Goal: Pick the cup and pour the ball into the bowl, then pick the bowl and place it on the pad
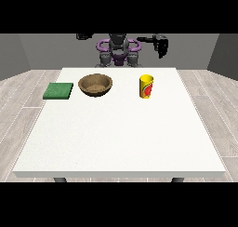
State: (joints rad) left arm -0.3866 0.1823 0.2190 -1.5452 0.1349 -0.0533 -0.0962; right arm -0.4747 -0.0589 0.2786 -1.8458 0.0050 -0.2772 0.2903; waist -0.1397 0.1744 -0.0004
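Currently: hand at the view's right (162,46) raised, touching nothing | finger state unclear | cup (146,86) upright on table (121,137)

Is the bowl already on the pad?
No, the bowl sits on the bare table, beside the green pad and apart from it.

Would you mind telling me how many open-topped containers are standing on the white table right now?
2. A brown wooden bowl stands left of centre near the table's far edge, beside the green square pad; a yellow cup with a red mark stands upright to the bowl's right. None appears hidden.
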